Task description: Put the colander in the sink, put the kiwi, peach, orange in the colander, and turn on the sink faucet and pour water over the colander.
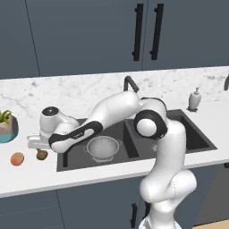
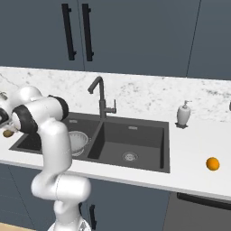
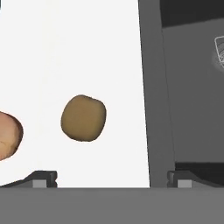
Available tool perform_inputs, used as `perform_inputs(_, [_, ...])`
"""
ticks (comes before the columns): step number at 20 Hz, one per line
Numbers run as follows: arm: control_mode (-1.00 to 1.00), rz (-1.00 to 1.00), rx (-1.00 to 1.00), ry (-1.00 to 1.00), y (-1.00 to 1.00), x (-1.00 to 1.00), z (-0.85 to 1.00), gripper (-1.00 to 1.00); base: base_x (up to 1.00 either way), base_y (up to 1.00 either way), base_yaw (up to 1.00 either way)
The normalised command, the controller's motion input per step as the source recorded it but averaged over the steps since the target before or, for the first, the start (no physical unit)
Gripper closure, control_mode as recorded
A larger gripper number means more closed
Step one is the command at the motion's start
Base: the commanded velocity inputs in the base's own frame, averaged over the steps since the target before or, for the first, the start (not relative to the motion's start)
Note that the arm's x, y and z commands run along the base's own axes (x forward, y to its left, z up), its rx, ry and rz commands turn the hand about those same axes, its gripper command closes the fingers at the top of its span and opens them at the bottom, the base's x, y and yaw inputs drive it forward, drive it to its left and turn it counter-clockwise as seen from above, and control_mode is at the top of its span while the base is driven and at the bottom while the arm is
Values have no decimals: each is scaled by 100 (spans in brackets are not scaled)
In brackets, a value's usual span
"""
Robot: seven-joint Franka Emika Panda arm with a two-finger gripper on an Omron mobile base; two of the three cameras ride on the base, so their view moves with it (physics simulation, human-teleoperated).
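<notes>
peach (image 3: 8, 135) cut off at edge; kiwi (image 3: 83, 118) whole.

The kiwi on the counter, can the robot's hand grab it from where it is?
Probably yes. The kiwi lies bare on the white counter, below the open jaws, and the peach sits off to one side.

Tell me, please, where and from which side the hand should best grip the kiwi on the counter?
Probably from straight above, across the kiwi's middle: it lies free on the counter, apart from the peach, and the open hand hangs over it.
</notes>
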Motion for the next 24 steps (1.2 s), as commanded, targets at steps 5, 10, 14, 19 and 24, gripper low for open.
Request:
perform_inputs(5, [-100,-5,2,12,5,6,-11,-100,0,0,0])
perform_inputs(10, [-100,-6,0,6,0,29,-17,-100,0,0,0])
perform_inputs(14, [-100,-7,0,3,3,23,-26,-100,0,0,0])
perform_inputs(19, [-100,-5,2,5,11,16,-20,-100,0,0,0])
perform_inputs(24, [-100,-3,1,2,7,18,-17,-100,0,0,0])
